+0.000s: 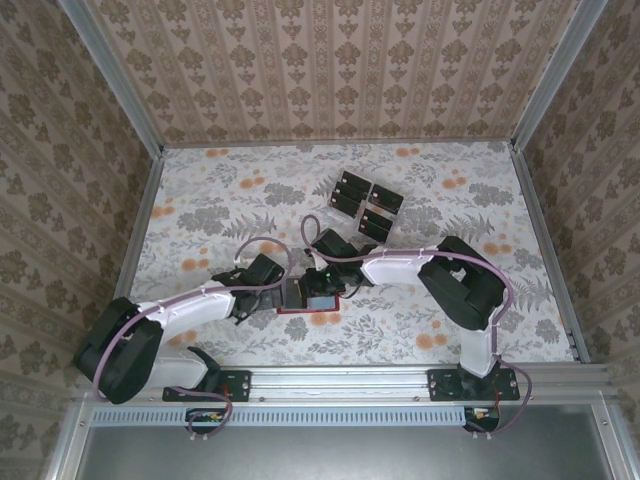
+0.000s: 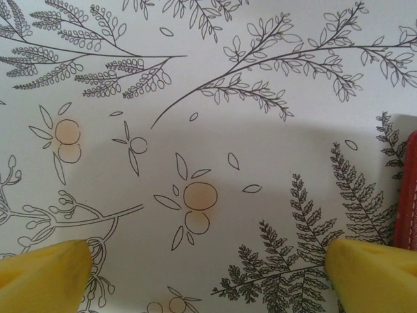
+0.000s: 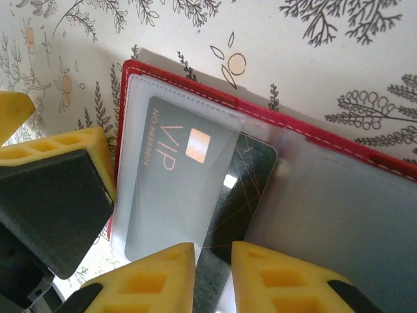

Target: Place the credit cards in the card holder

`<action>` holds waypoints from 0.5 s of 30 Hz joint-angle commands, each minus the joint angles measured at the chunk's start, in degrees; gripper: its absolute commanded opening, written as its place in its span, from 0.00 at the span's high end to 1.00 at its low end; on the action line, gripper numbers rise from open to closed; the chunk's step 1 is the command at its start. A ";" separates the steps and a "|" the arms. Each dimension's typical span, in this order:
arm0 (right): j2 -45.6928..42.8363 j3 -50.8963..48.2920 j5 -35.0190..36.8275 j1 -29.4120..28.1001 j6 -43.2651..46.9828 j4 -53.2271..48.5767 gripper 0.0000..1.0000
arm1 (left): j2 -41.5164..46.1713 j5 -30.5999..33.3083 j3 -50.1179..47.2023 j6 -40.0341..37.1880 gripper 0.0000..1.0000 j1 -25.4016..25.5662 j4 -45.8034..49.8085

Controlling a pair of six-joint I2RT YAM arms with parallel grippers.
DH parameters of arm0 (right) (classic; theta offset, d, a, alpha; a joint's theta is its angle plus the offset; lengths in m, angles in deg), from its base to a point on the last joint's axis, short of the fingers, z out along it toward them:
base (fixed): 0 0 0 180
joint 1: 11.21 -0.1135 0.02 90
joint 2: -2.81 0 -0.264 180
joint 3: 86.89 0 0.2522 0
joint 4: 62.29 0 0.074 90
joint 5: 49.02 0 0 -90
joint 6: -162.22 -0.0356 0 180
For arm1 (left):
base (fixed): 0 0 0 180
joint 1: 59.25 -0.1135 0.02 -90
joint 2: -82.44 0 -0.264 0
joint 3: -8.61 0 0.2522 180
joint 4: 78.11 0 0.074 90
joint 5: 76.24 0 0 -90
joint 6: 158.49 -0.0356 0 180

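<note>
The card holder (image 3: 273, 114) is a red wallet lying open, its clear pockets facing up; it also shows as a red patch (image 1: 310, 306) between the two arms. A black credit card (image 3: 189, 182) marked VIP sits partly inside the left pocket. Its near end sticks out into the narrow gap of my right gripper (image 3: 214, 277), and I cannot tell whether the fingers press on it. Several more credit cards (image 1: 358, 200) lie in a cluster at the back. My left gripper (image 2: 208, 277) is wide open over bare tablecloth, with the card holder's red edge (image 2: 409, 195) just to its right.
A yellow and black finger (image 3: 58, 189) of the left gripper sits at the card holder's left edge in the right wrist view. The flowered tablecloth (image 1: 200, 200) is walled in by patterned panels. The arm bases stand on the rail (image 1: 330, 385) at the near edge.
</note>
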 commanded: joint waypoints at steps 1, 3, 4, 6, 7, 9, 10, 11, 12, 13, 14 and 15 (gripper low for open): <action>1.74 2.06 -2.00 -0.58 -0.03 -0.56 0.79 | -1.21 -1.38 -0.99 -0.54 0.00 -0.43 -1.84; 2.15 2.48 -2.44 -0.59 -0.11 -0.54 0.79 | -1.21 -1.44 -1.28 -0.44 0.00 -0.47 -2.14; 2.33 2.71 -2.71 -0.59 -0.17 -0.45 0.79 | -1.22 -1.46 -1.35 -0.43 0.00 -0.47 -2.15; 2.73 3.23 -3.24 -0.64 -0.33 -0.36 0.79 | -1.18 -1.55 -1.53 -0.40 0.00 -0.44 -2.35; 3.01 3.44 -3.49 -0.75 -0.37 -0.32 0.79 | -1.22 -1.62 -1.63 -0.34 0.00 -0.41 -2.42; 3.36 3.89 -3.80 -0.76 -0.46 -0.35 0.79 | -1.18 -1.68 -1.62 -0.39 0.00 -0.43 -2.57; 3.58 4.13 -3.98 -0.76 -0.46 -0.36 0.79 | -1.21 -1.80 -1.70 -0.38 0.00 -0.39 -2.61; 3.69 4.40 -4.22 -0.80 -0.46 -0.33 0.79 | -1.13 -1.86 -1.72 -0.41 0.00 -0.43 -2.76; 3.83 4.58 -4.32 -0.84 -0.45 -0.44 0.79 | -1.11 -1.91 -1.70 -0.37 0.00 -0.42 -2.82; 3.97 4.80 -4.47 -0.84 -0.46 -0.45 0.79 | -1.10 -1.98 -1.70 -0.39 0.00 -0.39 -2.77; 3.87 4.86 -4.65 -0.88 -0.33 -0.59 0.79 | -1.04 -1.98 -1.62 -0.39 0.00 -0.43 -2.75; 3.76 4.91 -4.68 -0.83 -0.26 -0.67 0.79 | -0.95 -1.98 -1.63 -0.35 0.00 -0.43 -2.65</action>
